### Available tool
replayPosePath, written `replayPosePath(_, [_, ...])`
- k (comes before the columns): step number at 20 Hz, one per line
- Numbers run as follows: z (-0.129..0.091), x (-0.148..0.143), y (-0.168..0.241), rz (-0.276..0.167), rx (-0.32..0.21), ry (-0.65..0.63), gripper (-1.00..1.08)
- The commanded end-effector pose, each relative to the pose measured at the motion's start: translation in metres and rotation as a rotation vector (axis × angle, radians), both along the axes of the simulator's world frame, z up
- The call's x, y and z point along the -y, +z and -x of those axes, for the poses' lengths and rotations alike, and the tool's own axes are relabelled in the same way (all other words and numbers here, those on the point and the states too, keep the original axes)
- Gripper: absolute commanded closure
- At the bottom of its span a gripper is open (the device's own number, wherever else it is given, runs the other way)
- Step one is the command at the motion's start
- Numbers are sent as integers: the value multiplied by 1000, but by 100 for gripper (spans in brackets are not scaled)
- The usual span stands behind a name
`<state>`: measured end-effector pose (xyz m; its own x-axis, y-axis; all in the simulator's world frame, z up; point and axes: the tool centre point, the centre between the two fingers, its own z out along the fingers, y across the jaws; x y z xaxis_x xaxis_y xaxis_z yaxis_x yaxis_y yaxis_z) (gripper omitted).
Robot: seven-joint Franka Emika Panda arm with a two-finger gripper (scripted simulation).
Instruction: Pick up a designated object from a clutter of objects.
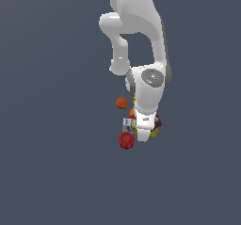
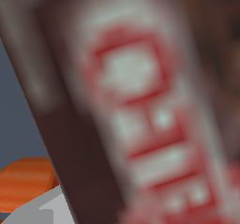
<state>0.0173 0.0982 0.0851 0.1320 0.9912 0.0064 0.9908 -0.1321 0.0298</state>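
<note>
The gripper is lowered into the clutter over the yellow carton, the red round piece at seven o'clock. Finger state cannot be told: the brown-red box fills the wrist view.

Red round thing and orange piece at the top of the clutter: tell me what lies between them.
In the exterior view, the yellow carton's white end panel sits between the red round thing and the orange piece, above bare floor.

Flat dark grey-blue floor – red round thing, orange piece, yellow carton's white end clustered.
</note>
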Motion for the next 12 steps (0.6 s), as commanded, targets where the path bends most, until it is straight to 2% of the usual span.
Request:
replayPosePath(1, [10, 0, -16, 2, -31, 4, 108])
replayPosePath(2, [-1, -3, -1, -2, 2, 2, 108])
replayPosePath(12, [-3, -9, 28, -2, 0, 3, 108])
